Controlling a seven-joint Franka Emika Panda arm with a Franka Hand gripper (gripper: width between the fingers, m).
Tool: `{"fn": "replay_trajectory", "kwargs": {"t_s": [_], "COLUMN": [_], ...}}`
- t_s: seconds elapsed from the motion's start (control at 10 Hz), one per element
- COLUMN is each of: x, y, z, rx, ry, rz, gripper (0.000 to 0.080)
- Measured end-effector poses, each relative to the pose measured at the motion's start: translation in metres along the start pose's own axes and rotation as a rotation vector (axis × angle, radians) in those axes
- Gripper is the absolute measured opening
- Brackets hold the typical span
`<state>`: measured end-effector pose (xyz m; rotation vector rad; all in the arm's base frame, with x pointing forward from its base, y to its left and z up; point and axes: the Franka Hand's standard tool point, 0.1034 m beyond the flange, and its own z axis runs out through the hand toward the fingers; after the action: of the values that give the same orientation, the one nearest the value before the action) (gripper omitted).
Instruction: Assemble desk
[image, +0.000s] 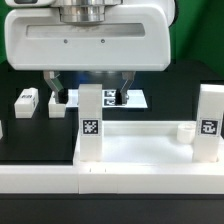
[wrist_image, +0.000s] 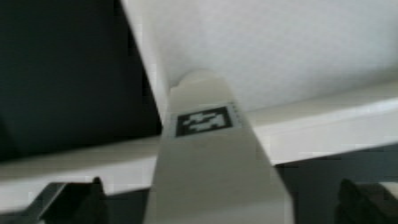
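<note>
No words, numbers or brand names to read anywhere, folks, only black-and-white square code patterns: one square marker (image: 90, 127) on the face of the standing leg (image: 90, 108) toward the exterior view's left, and a second marker (image: 208, 127) on the other standing leg (image: 209, 105) at the exterior view's right. The wrist view catches a blurred marker (wrist_image: 206, 120) on a close-up leg (wrist_image: 215, 165), and more dark squares sit on the marker board (image: 137, 99), too small to make out.

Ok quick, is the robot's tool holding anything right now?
Tool: open, holding nothing. The tall white plastic block leg with a black-and-white square marker sits between its fingers, with a gap on each side.
</note>
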<state>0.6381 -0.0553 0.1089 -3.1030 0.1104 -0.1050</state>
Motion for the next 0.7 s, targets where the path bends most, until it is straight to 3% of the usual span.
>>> {"fn": "replay_trajectory", "kwargs": {"t_s": [0.1, 0.2, 0.3, 0.4, 0.5, 0.7], "x": [-0.0001, -0.0001, -0.0001, -0.0001, 0.0, 0.0004], "y": [-0.0001, -0.0003, -0.0002, -0.0005, -0.0003, 0.0002], "z": [0.0003, 0.0003, 0.0003, 0.0003, 0.0002, 0.0003], "rx": [0.001, 0.001, 0.001, 0.002, 0.003, 0.002], "ry": [0.0, 0.0, 0.0, 0.0, 0.0, 0.005], "rz": [0.022, 0.042, 0.041, 0.074, 0.184, 0.353], "gripper": [0.0649, 0.0553, 0.0553, 0.0339, 0.0288, 0.0288]}}
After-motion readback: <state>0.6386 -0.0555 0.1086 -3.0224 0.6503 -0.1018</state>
